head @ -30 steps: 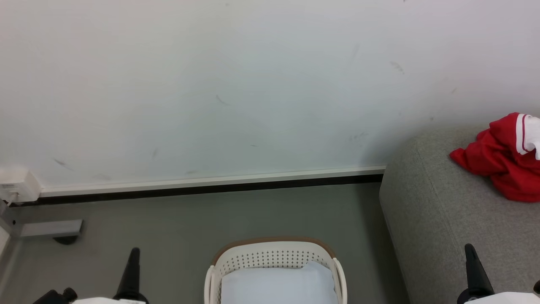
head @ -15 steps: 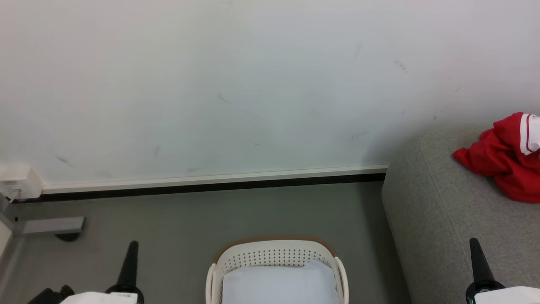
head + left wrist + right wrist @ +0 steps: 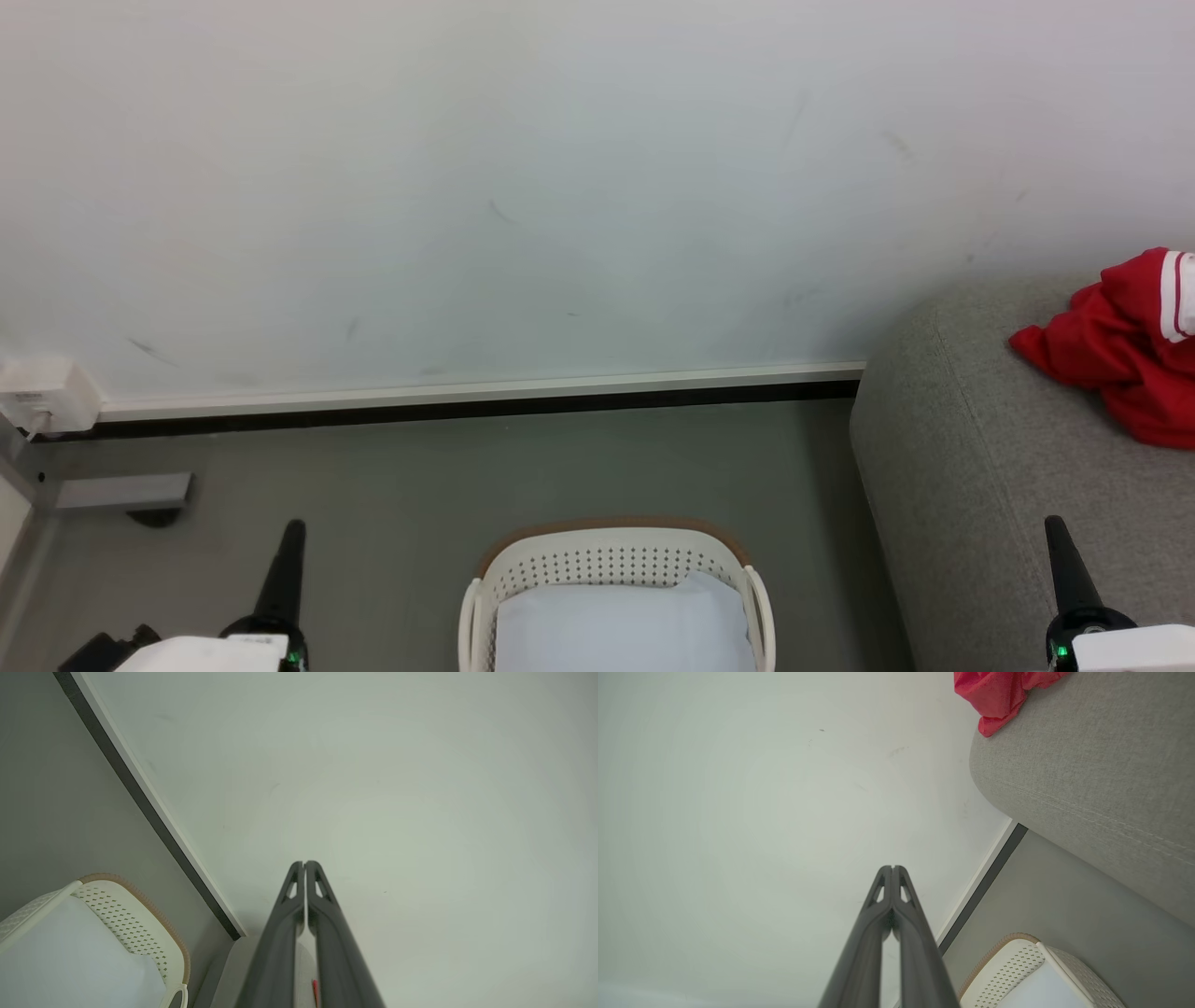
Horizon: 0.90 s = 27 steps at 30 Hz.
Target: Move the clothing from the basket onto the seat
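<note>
The left hand (image 3: 304,865) is hanging low, its two dark fingers pressed tip to tip and gripping nothing, and it is pointing up toward the pale wall (image 3: 560,187). The right hand (image 3: 893,869) is doing the same on the other side, with its fingers closed together and nothing between them. Between the two hands the basket (image 3: 607,563) is sitting on the grey floor (image 3: 420,476), its white pad (image 3: 621,630) lying bare inside. Off to the right the seat (image 3: 971,467) is standing by the wall, near the basket but apart from it. And there is the clothing (image 3: 1125,373), lying crumpled on top of the seat close to the wall, a white striped cuff showing at its far edge. The right hand is hovering well apart from that red heap.
</note>
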### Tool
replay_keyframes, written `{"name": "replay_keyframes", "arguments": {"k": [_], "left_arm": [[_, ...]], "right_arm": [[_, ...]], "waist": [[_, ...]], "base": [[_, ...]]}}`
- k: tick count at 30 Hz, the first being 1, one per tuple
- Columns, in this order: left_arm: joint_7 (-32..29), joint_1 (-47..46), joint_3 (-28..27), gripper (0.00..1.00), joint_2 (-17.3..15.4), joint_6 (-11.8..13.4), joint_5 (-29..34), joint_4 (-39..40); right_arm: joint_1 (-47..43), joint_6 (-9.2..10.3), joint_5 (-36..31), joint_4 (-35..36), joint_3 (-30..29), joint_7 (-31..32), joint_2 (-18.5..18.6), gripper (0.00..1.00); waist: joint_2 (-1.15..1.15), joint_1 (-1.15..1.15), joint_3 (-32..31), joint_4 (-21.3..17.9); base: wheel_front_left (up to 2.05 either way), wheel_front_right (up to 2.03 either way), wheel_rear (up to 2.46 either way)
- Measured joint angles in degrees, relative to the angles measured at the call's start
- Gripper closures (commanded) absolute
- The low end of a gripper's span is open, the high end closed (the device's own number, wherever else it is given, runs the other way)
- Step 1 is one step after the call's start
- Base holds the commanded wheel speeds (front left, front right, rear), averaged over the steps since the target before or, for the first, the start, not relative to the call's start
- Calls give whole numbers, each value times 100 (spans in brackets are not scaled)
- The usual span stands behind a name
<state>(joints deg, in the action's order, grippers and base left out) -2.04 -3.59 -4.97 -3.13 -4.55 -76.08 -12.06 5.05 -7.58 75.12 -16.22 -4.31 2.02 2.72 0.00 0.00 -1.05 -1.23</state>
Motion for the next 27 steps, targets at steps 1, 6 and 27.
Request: {"name": "replay_keyframes", "arguments": {"k": [1,6,27], "left_arm": [[-15,-4,-4,100,2,2,-41,3],[-77,-50,-25,100,5,5,-249,21],[-319,-172,-113,100,24,15,-1134,94]], "right_arm": [[9,0,48,7,-5,20,1,100],[43,0,294,27,-29,81,9,100],[143,2,1215,98,-122,292,36,100]], "waist": [[0,0,3,3],[0,0,14,18],[0,0,64,82]], "base": [[0,0,0],[0,0,0],[0,0,0]]}}
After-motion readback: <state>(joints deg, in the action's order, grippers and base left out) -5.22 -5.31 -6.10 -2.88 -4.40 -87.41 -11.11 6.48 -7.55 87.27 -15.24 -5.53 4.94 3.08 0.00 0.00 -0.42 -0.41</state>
